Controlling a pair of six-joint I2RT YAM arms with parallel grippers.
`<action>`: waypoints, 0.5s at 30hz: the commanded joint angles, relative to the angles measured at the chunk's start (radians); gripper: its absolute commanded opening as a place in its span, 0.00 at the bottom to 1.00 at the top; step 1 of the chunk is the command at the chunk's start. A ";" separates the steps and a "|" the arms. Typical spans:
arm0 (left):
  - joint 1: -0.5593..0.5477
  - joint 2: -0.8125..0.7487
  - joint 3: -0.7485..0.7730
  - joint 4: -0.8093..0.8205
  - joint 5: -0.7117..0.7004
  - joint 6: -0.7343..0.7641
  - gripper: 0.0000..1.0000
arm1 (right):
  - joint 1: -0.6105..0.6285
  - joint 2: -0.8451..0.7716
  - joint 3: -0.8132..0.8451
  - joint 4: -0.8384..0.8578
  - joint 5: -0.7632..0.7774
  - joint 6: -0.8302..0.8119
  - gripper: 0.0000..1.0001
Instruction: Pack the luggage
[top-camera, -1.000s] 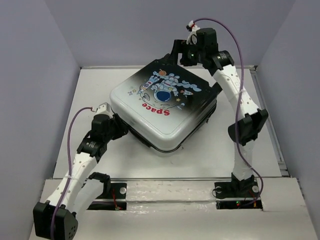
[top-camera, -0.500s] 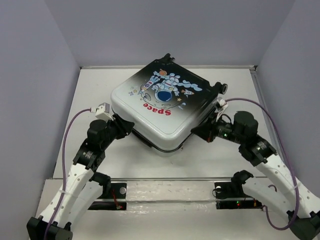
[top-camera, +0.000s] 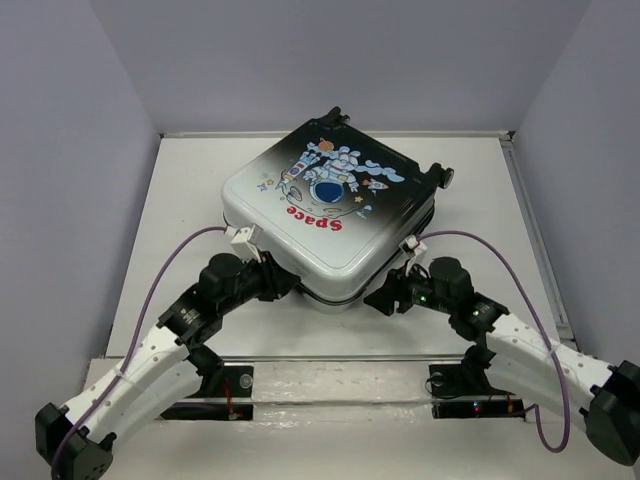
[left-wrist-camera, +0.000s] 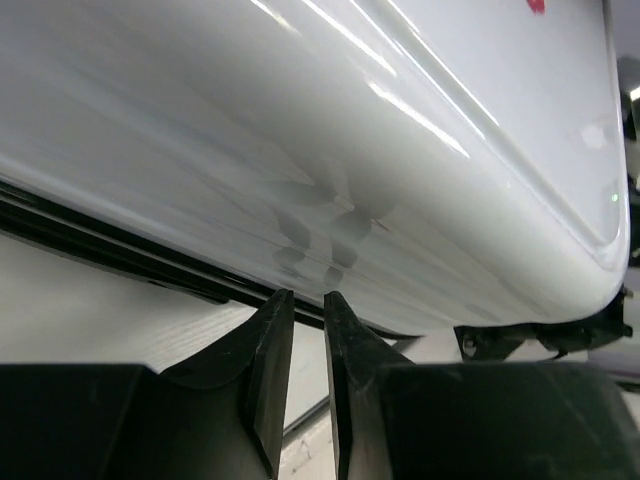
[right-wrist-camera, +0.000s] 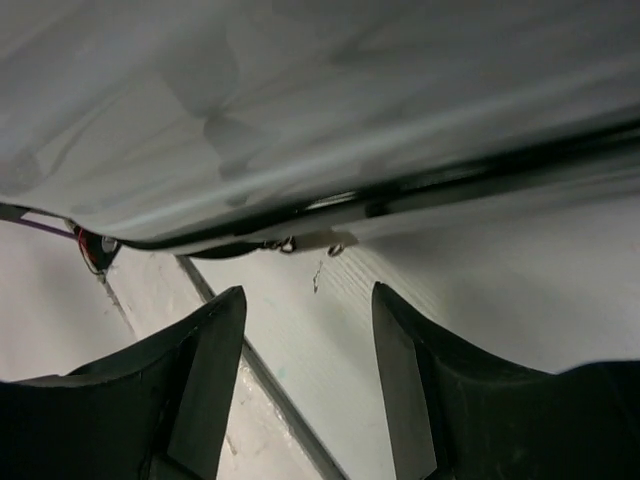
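- The luggage lies flat on the white tabletop, printed shell up. It sits around the middle and reaches towards the far edge, turned so that one corner points at the near edge.
- Its wheels show on the far-right side, so I judge the long axis to run diagonally from the near-left corner of the tabletop towards the far-right one.
- The top shell is down over the lower half, with a dark seam between them; whether that seam is zipped shut cannot be told.
- The left gripper is at the near-left side of the case. Its fingers are pressed almost together with nothing between them, and their tips are right at the seam, well above the tabletop.
- The right gripper faces the near-right side with its fingers spread wide and empty, just short of the shell.
- Small metal pulls hang from the seam straight ahead of the right fingers (probably the zipper sliders). The right arm is therefore the nearer one for drawing the zip, and the pulls lie slightly above its fingertips in that view.
- Nothing else stands on the tabletop near the case. Only each arm's purple cable loops close by, and neither lies in the way.
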 joint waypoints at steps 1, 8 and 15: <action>-0.097 0.059 0.013 0.028 -0.011 -0.024 0.30 | 0.023 0.112 -0.006 0.267 0.048 -0.052 0.60; -0.139 0.092 0.031 0.053 -0.036 -0.034 0.30 | 0.033 0.229 -0.059 0.497 0.064 -0.068 0.59; -0.159 0.168 0.053 0.113 -0.031 -0.037 0.30 | 0.042 0.238 -0.154 0.772 0.101 -0.039 0.29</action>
